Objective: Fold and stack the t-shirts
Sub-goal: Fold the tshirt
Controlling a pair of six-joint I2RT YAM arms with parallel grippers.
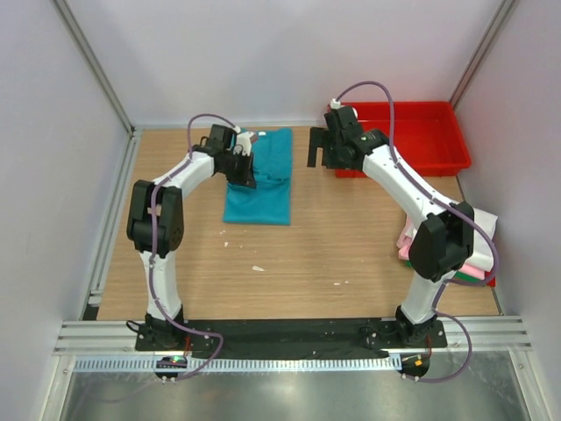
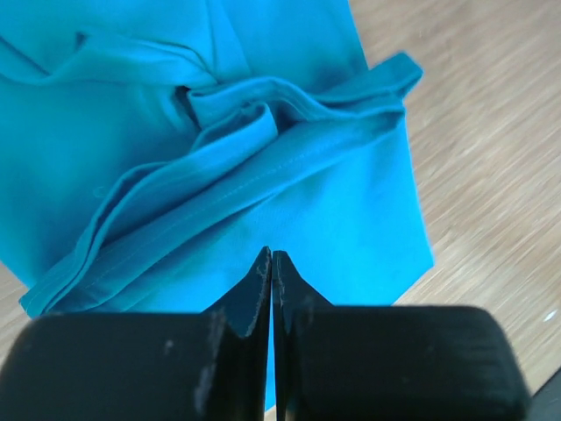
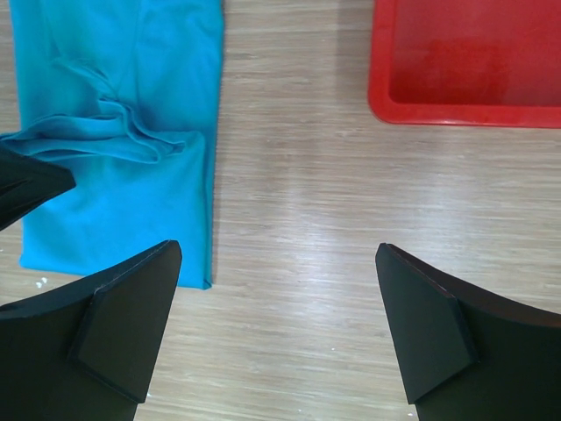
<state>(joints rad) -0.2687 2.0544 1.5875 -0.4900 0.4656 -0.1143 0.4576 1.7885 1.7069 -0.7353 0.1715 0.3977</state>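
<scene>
A wood-grain table bears a glossy red plastic tray at its far right. A soft teal shirt lies far-left, creased into ridges. Folded shirts are stacked at the right edge. The left claw is pressed together over the teal cloth; the right claw is spread above bare wood.

Seen from above: reaching away from the near edge with both arms, elbows bent outward. On the left arm, left claw tipped downward, its two fingers pressed flat together with no gap. On the right arm, right claw angled down too, fingers spread wide apart, gripping nothing.
</scene>
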